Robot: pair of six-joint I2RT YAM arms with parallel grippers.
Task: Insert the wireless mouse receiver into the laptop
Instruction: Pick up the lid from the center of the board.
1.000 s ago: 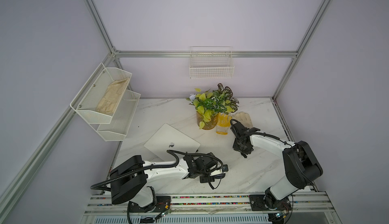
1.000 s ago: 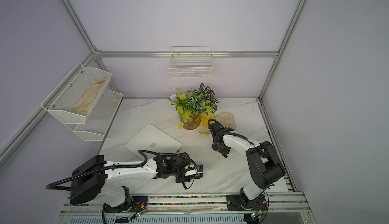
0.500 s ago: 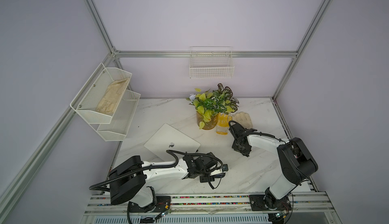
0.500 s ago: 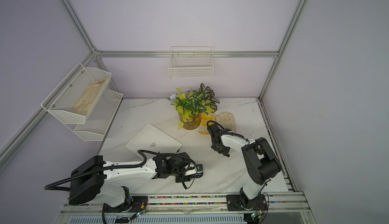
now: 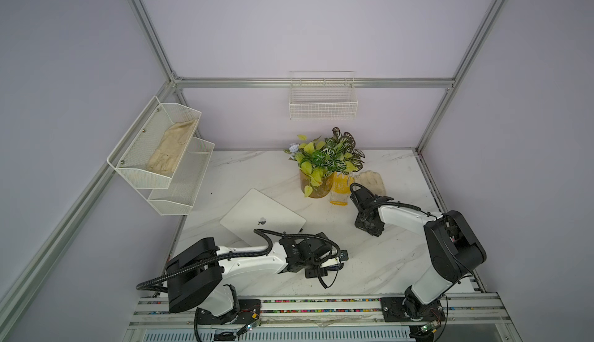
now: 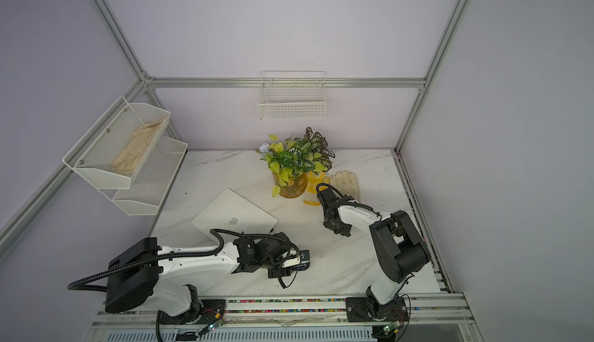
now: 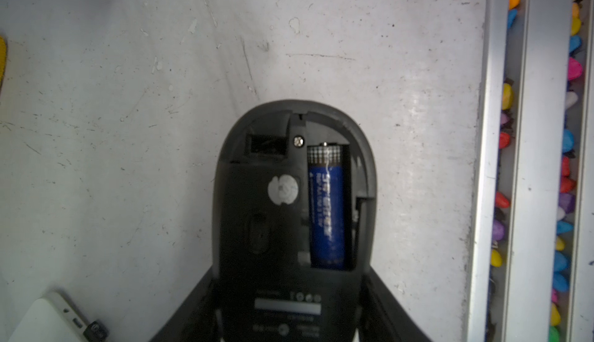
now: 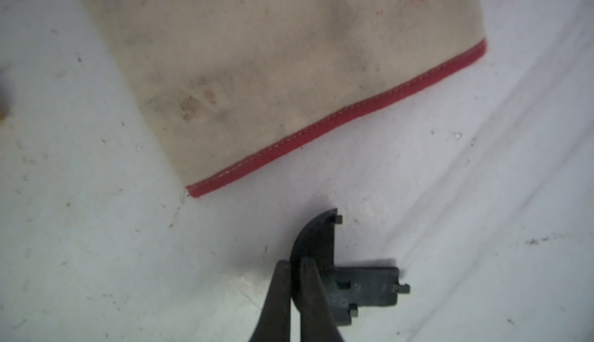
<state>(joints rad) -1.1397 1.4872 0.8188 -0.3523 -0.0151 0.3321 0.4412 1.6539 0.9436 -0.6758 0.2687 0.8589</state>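
Left gripper [image 7: 289, 268]: jaws partly spread and clamped across the sides of the black oval plastic mouse [image 7: 257, 228], held underside-up over the white marble table [image 7: 128, 67].
Mouse: cover is off. The blue cylindrical battery [image 7: 326, 205] sits in its bay, and the rectangular receiver slot [image 7: 265, 146] beside it is empty.
Receiver: the tiny black stub of the wireless mouse receiver [image 7: 95, 330] sits against the edge of the thin white-silver laptop [image 7: 41, 321], at the corner nearest the mouse. It looks plugged in, though the plug is not visible.
Right gripper [image 8: 294, 261]: closed, pinching the curved rim of the flat black plastic battery cover [image 8: 363, 287], near the red hem of a beige cloth glove [image 8: 273, 67]. Cannot tell if the cover is clear of the table.
Risk 1: the pinch is thin and off-centre, so the cover may pivot or slip.
Risk 2: misaligned tabs at refit could shove the mouse within its grip.
Risk 3: the mouse hangs near the receiver, and a sideways swing could knock it loose.
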